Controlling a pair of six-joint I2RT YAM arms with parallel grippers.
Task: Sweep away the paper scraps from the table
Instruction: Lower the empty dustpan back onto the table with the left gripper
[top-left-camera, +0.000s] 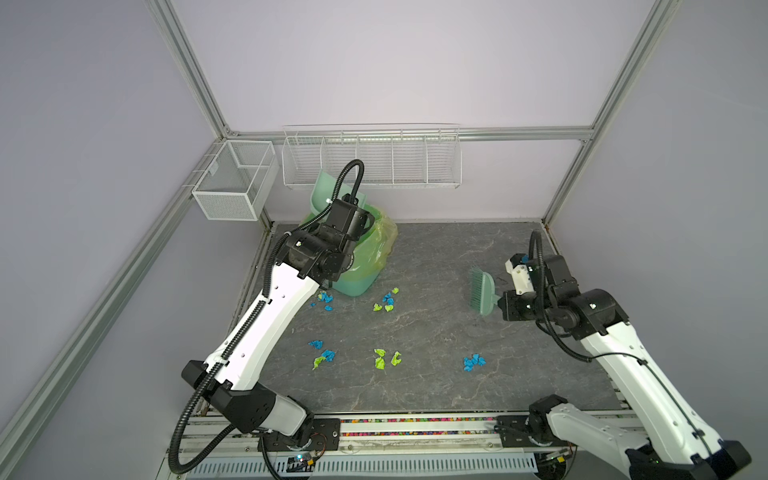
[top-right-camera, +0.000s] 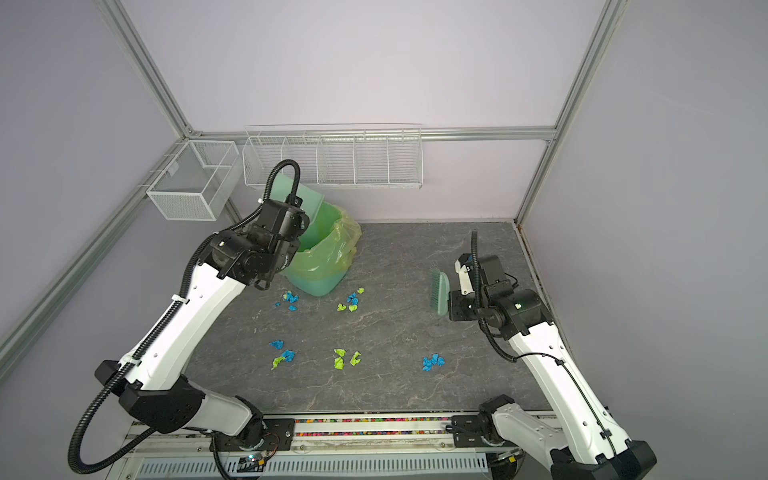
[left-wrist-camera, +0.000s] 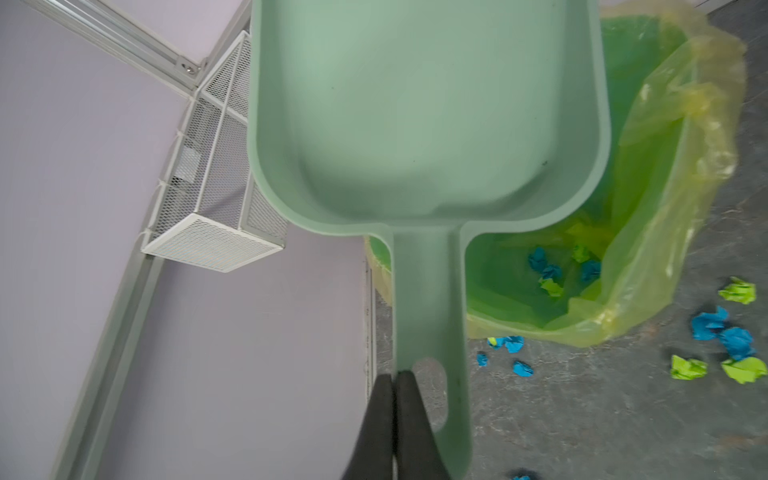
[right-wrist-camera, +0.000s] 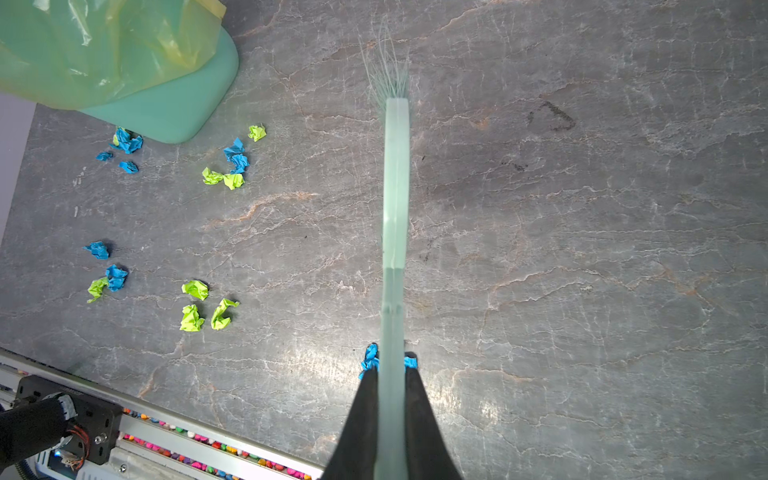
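Paper scraps (top-left-camera: 379, 363) scattered on counter (top-left-camera: 436, 324). Left tool (left-wrist-camera: 395, 376) clenched on empty dustpan (left-wrist-camera: 428, 104) over bin (left-wrist-camera: 685, 145); right tool (right-wrist-camera: 391, 370) clenched on brush (right-wrist-camera: 397, 187). Next: pan lip flush beside nearest cluster, short strokes.

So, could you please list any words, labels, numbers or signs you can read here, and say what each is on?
No text can be read.
Pale tag on the wire mesh basket: blurred, nothing legible.
Dark smudge on the table: no legible letter.
Faint print on the left arm's wrist housing: too small to read.
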